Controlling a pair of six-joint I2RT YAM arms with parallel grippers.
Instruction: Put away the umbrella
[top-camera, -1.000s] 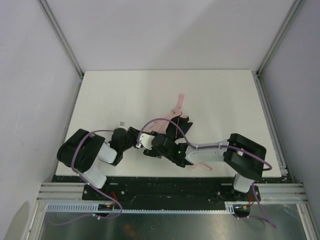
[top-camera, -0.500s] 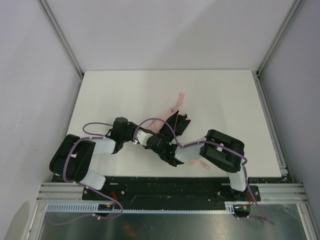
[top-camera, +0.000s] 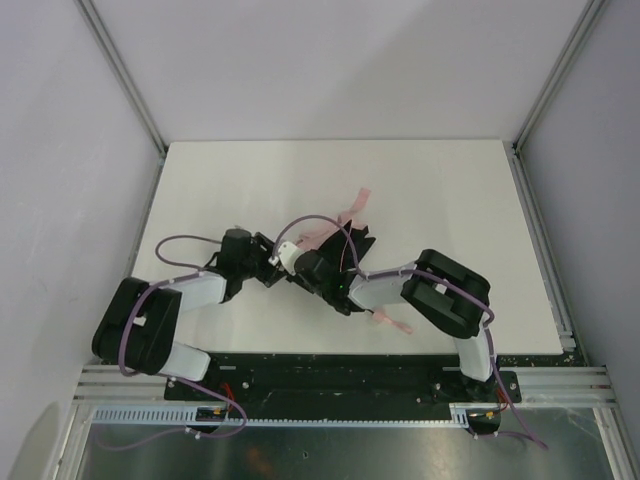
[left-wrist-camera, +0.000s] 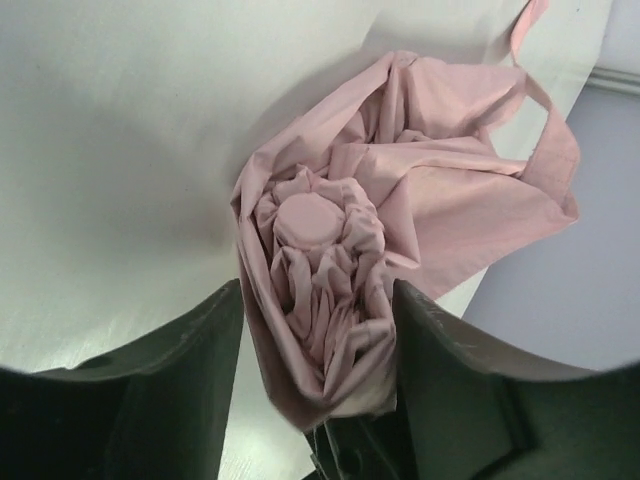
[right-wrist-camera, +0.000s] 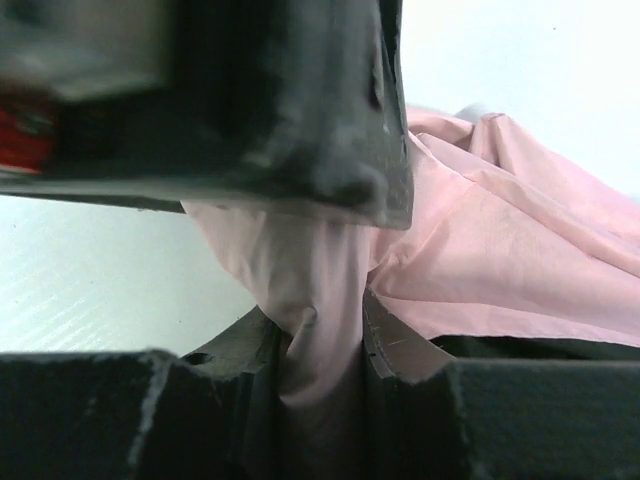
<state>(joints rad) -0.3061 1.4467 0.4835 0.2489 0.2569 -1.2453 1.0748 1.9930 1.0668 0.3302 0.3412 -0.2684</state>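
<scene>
- Location. The folding umbrella (left-wrist-camera: 335, 180) lies collapsed near the middle of the white table (top-camera: 450, 200), between the two arms; its wrist strap loop (left-wrist-camera: 558, 150) trails toward the near side.
- Left gripper (left-wrist-camera: 318, 320). The fingers open around the bunched pink canopy, with the round end cap (left-wrist-camera: 308, 218) facing the wrist camera.
- Right gripper (right-wrist-camera: 322, 340). The fingers pinch a single fold of the pink fabric, just beside the left gripper's body.
- Step in hand, as judged: gathering the loose canopy into a tight bundle.
- Next move, as judged: the right grip must hold firm while the left draws the slack folds around the bundle. The thin fabric may slip.
</scene>
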